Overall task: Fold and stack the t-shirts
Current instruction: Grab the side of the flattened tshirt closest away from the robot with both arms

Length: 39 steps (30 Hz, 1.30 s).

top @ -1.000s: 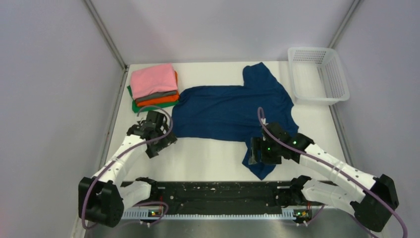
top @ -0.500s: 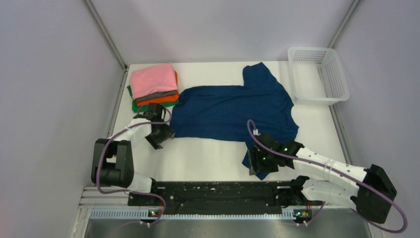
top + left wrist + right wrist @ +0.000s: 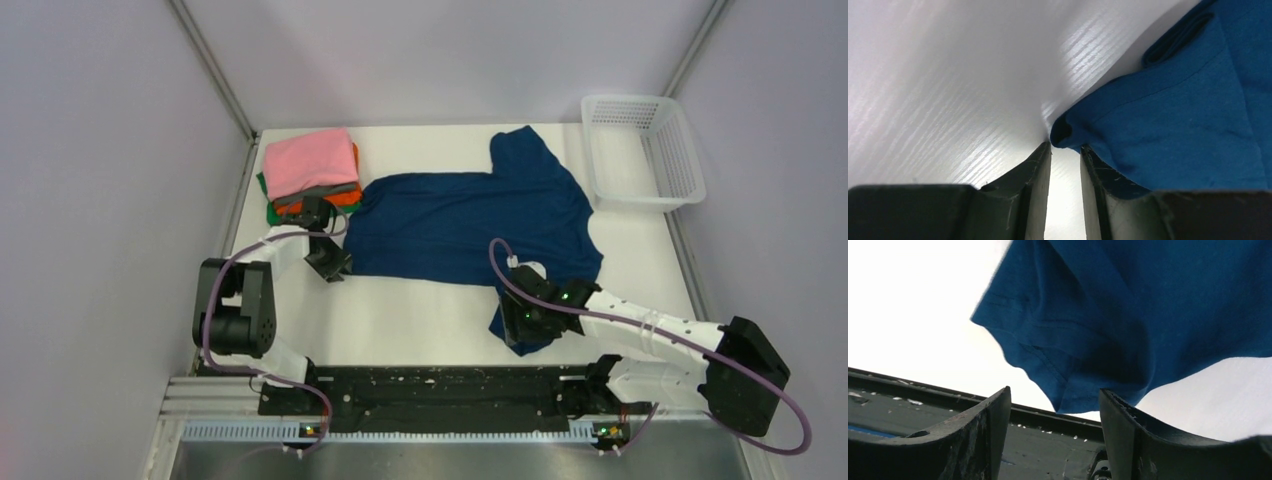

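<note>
A navy blue t-shirt (image 3: 460,225) lies spread across the middle of the table, with one sleeve pointing to the near edge. My left gripper (image 3: 330,262) is down at its near left corner. In the left wrist view the jaws (image 3: 1066,146) stand a narrow gap apart, with bare table showing between them. The shirt's corner (image 3: 1063,131) sits right at the fingertips. My right gripper (image 3: 515,325) is open over the near sleeve, and the sleeve tip (image 3: 1073,400) lies just beyond its wide-set fingers. Folded pink (image 3: 308,162), grey (image 3: 322,190), orange (image 3: 338,200) and green (image 3: 272,212) t-shirts are stacked at the back left.
A white mesh basket (image 3: 690,180) stands at the back right corner. Grey walls close in the table on the left, back and right. The black base rail (image 3: 440,385) runs along the near edge, close under the right gripper.
My left gripper has moved back and right to the shirt's near left corner, and its jaws have narrowed. My right gripper has moved down, over the sleeve's end.
</note>
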Available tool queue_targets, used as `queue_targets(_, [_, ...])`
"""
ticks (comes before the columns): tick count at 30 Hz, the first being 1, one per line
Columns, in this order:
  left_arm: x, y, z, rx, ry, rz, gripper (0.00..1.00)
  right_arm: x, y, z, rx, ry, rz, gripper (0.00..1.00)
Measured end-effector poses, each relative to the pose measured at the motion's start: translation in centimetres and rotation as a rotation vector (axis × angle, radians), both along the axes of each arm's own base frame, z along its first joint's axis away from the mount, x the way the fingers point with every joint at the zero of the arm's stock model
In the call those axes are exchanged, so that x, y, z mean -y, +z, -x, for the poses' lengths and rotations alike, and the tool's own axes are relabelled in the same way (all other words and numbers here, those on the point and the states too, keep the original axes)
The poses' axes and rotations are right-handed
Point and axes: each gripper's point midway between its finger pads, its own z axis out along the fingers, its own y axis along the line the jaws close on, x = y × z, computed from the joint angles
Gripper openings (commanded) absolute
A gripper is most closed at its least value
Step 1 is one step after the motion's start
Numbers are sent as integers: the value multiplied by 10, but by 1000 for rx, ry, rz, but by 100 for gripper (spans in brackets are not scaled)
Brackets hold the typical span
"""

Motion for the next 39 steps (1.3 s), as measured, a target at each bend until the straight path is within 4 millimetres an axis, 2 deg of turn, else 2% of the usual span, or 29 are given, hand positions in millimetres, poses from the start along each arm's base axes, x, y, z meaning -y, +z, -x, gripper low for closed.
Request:
queue_targets(7, [5,0,-6,13,-3,25,28,-14,16,-12,32,49,-19,64])
queue_targets(14, [9,3,-11,20,-21,44,34,-11,16,-11,24,73,-1,64])
queue_targets(19, [-1,12,2,18,-13,-7,38,-8,15,-9,18,74,13,65])
queue_targets(23, [-11,23,2,51,6,-46,39,-8,14,-10,15,73,19,65])
queue_targets(27, [-14,17,2,30,13,-59,39,-11,15,-12,19,72,20,65])
queue_targets(31, [-14,-1,2,-26,13,-64,39,-10,14,-12,16,72,24,65])
queue_targets(34, [-12,0,-7,-16,11,-54,39,-10,14,-12,16,72,24,64])
queue_targets(39, [-10,1,-10,-10,7,-42,39,-10,14,-12,15,69,23,64])
